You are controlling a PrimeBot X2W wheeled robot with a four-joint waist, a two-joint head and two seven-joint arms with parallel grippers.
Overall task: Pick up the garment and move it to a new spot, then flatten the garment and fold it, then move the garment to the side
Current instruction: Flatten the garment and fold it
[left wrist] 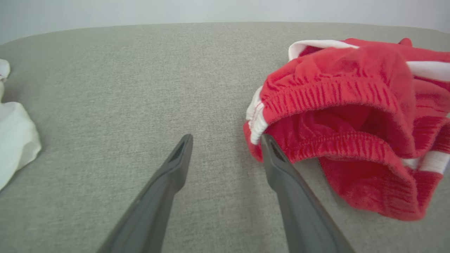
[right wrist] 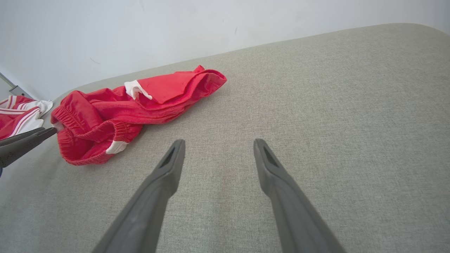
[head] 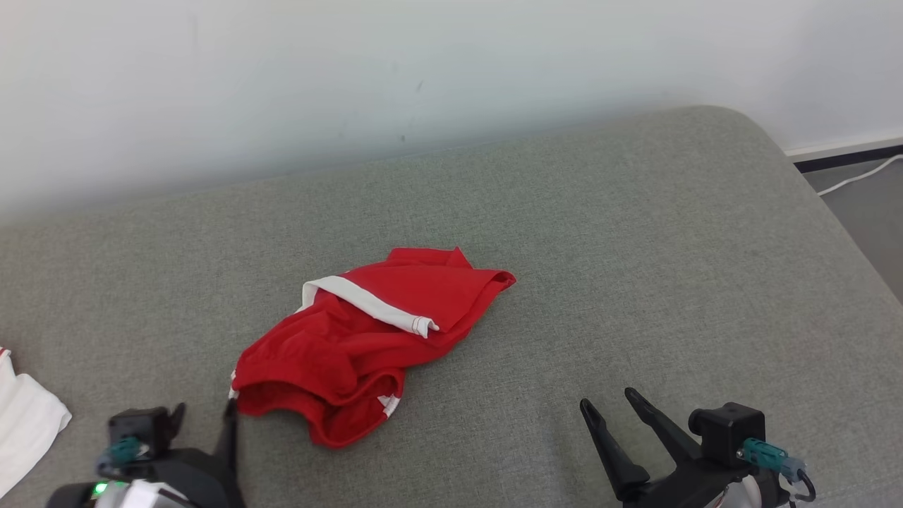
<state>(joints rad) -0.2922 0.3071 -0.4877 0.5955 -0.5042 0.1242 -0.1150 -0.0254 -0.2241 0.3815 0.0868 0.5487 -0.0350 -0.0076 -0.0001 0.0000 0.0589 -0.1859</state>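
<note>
The red shorts lie crumpled on the cushion. My left gripper gapes wide, empty, with one finger just beside the waistband. My right gripper, equally spread, holds nothing, well apart. The cloth beyond shows red stripes in the right wrist view — mostly white in the head view.

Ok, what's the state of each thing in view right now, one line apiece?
Red garment: crumpled, not yet flattened, lying loose on the grey cushion.
Left end effector: open, empty, one finger right at the garment's waistband edge.
Right end effector: open, empty, apart from the garment.
White cloth: bunched at the left, partly out of frame.
</note>
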